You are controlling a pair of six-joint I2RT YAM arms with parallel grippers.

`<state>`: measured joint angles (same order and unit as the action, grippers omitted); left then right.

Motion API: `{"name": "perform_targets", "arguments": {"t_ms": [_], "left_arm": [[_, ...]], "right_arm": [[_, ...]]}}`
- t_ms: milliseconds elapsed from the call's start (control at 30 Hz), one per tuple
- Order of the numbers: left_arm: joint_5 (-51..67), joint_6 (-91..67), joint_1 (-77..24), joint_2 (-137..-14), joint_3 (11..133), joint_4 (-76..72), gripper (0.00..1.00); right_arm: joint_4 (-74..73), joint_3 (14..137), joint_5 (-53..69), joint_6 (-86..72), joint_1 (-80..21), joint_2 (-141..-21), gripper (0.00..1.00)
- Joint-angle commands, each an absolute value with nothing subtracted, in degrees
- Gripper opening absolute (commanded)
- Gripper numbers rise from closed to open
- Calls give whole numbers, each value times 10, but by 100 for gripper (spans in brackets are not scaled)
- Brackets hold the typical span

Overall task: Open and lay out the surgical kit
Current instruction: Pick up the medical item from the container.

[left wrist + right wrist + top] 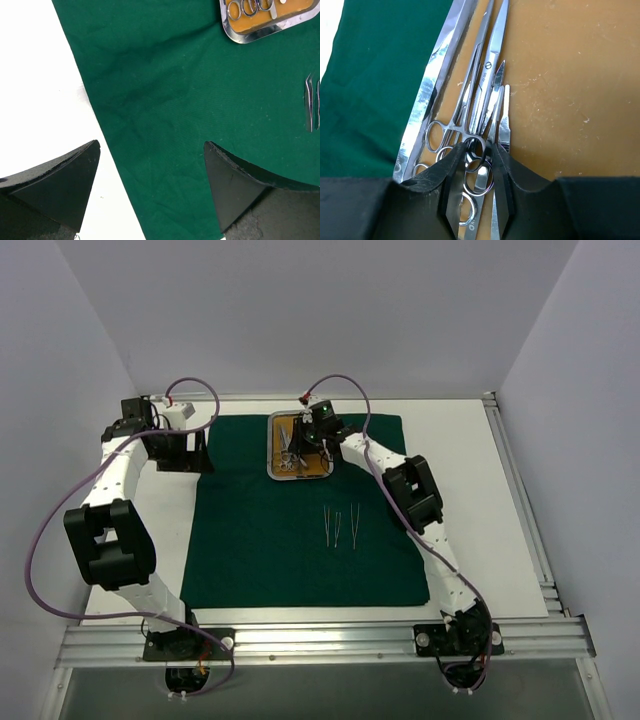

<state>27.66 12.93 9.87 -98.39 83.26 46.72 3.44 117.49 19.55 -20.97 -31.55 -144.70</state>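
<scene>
The dark green cloth (270, 540) lies spread flat on the white table. At its far middle sits the steel tray (273, 445), with an orange-brown floor (570, 90). Several silver scissor-handled instruments (490, 90) lie along the tray's left wall (427, 95). My right gripper (479, 147) is down in the tray, its fingers still a little apart and closing over the instruments' handles. Three tweezers (338, 527) lie side by side on the cloth, nearer than the tray. My left gripper (152, 150) hangs wide open and holds nothing, above the cloth's left edge (165, 100).
White table shows on both sides of the cloth. The left arm's forearm runs along the left side, and the right arm crosses the cloth's right part. A metal rail (320, 640) runs along the near edge. White walls enclose the workspace.
</scene>
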Motion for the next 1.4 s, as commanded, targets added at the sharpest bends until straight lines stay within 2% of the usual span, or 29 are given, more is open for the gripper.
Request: {"name": "perform_targets", "arguments": {"t_ms": [0,267,567,867,1367], "left_arm": [[293,138,104,-986,838,452,94],[297,138,105,-983,838,454,94],[301,139,107,-984,839,456,94],[308,140,107,-983,841,458,94],[314,143,107,-975,841,461,94]], "right_arm": [[30,1163,208,-209,-322,-1404,24],[34,1182,210,-223,-323,-1428,21],[34,1190,220,-234,-322,-1432,0],[84,1140,204,-249,-319,-1346,0],[211,979,185,-354,-309,-1243,0]]}}
